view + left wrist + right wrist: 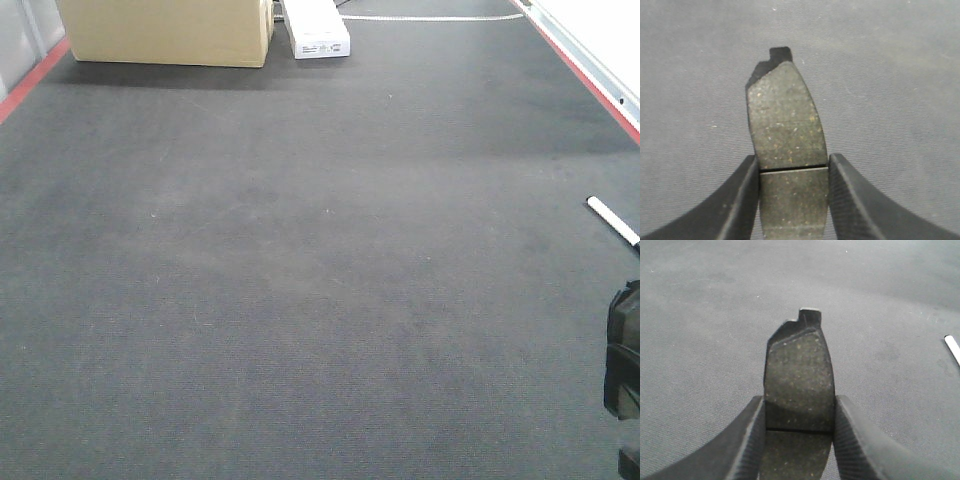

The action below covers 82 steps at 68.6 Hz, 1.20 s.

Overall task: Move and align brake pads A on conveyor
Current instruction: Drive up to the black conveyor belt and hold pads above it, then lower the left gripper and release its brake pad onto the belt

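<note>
Charcoal, rough-woven conveyor belt (pixel 300 280) fills the front view, with a red edge strip (pixel 30 85) running in at 10 o'clock and another at 2 o'clock. At 12 o'clock, on the far end of the belt, a tan cardboard box (pixel 165 30) stands just beside a flat white carton (pixel 318 30). A thin white cable (pixel 430 18) lies at 1 o'clock. A short white stick with a dark tip (pixel 612 220) lies on the belt at 3 o'clock. A black machine part (pixel 625 350) pokes in at 4 o'clock, and what it is cannot be told.

In the left wrist view, the left claw (pixel 793 165) is clamped on a flat dark-grey brake pad flecked with gold specks (pixel 785 120). Its black ribbed fingers (pixel 735 210) press on the pad's two long edges. The pad reaches out towards 12 o'clock with a slight curve and ends in a small square tab. Its thin groove crosses it level with the fingertips. Grey belt lies behind it; the pad is held clear of the belt.

In the right wrist view, the right claw (pixel 799 405) is likewise closed tight on a second dark-grey brake pad (pixel 799 365), gripped by its long edges. This pad also points to 12 o'clock, tab at the far end, with its groove just below the fingertips. The white stick (pixel 952 347) shows on the belt at 3 o'clock, well apart from this pad.
</note>
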Tool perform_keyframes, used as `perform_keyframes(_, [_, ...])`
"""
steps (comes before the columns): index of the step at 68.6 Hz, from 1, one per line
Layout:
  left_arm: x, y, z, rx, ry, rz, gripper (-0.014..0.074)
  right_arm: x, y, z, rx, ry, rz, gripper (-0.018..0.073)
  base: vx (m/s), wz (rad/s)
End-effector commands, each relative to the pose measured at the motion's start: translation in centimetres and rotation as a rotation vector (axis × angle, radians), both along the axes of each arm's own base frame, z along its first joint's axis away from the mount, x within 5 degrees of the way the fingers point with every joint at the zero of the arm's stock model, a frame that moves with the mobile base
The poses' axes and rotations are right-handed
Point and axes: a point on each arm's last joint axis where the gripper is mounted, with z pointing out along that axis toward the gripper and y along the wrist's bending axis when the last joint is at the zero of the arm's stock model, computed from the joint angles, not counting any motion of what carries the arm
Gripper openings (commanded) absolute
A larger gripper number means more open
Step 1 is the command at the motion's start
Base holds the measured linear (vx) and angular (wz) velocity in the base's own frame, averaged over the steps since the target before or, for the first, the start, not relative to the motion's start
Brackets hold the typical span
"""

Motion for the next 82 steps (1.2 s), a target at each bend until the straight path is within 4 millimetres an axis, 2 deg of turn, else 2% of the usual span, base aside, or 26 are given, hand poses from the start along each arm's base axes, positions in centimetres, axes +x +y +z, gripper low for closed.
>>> perform_keyframes(1, [0.6,-0.5,1.4,-0.069,-0.088,-0.010,0.0063,0.3,-0.2,1.7,0.019,-0.106,-0.025,-0.0003,0.00,0.00])
perform_keyframes(14, [3.3,-1.7,2.1,-0.120,-0.077,-0.106,0.0080,0.3,-0.2,1.7,0.019,-0.105,-0.025,-0.0003,0.00,0.00])
perform_keyframes(21, [5.6,-2.3,2.9,-0.163,-0.060,-0.134,0.0098,0.3,-0.2,1.7,0.019,-0.105,-0.025,-0.0003,0.00,0.00])
perform_keyframes(33, [10.1,-4.0,2.9,-0.185,0.006,-0.201,0.0125,0.3,-0.2,1.7,0.019,-0.105,-0.025,-0.0003,0.00,0.00])
perform_keyframes(42, [13.1,-7.2,1.4,-0.146,0.075,-0.299,0.0129,0.3,-0.2,1.7,0.019,-0.105,-0.025,-0.0003,0.00,0.00])
perform_keyframes(47, [14.5,-8.1,0.2,-0.118,0.116,-0.306,0.0129,0.3,-0.2,1.7,0.019,-0.105,-0.025,-0.0003,0.00,0.00])
perform_keyframes(65, [17.5,-8.4,-5.3,-0.196,0.340,-0.088,0.0139,0.3,-0.2,1.7,0.019,-0.105,-0.025,-0.0003,0.00,0.00])
perform_keyframes(82, [18.3,-8.7,-8.4,-0.188,0.447,-0.060,0.0201,0.3,-0.2,1.7,0.019,-0.105,-0.025,-0.0003,0.00,0.00])
